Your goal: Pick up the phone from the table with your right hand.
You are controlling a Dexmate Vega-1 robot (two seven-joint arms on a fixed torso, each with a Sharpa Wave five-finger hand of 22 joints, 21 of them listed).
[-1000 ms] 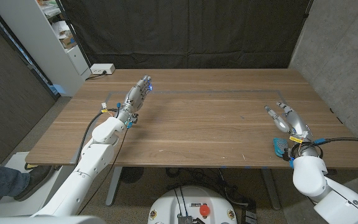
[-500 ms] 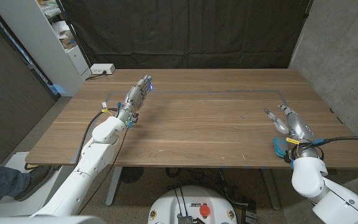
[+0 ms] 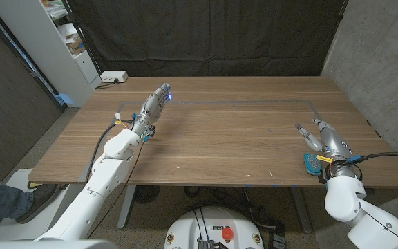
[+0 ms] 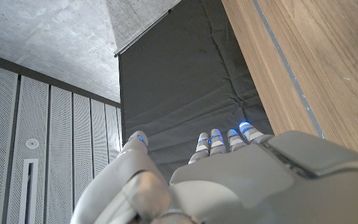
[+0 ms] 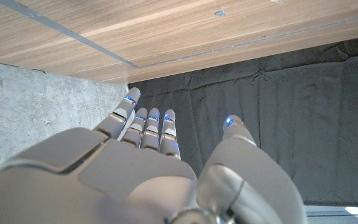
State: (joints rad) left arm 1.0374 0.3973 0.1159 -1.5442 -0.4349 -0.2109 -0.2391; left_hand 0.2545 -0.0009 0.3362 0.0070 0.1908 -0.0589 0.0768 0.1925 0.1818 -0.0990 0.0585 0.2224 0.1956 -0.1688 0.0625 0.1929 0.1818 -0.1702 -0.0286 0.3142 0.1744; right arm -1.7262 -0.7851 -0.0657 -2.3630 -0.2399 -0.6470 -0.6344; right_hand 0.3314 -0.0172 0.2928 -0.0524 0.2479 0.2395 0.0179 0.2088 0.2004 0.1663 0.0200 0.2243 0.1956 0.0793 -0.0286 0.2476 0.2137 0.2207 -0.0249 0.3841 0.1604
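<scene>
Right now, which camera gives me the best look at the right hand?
The head view: it shows the whole right hand above the table near its right edge, fingers apart, holding nothing. The right wrist view gives just its palm side and fingers. The left wrist view looks along the left hand.

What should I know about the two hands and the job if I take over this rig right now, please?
Left hand: open, fingers stretched out, at the table's far left part.
Right hand: open, fingers apart, holding nothing, near the table's right front edge.
Phone: on the table, beside the right hand.
Done: nothing gripped.
Left: grasp and lift the phone with the right hand.
</scene>
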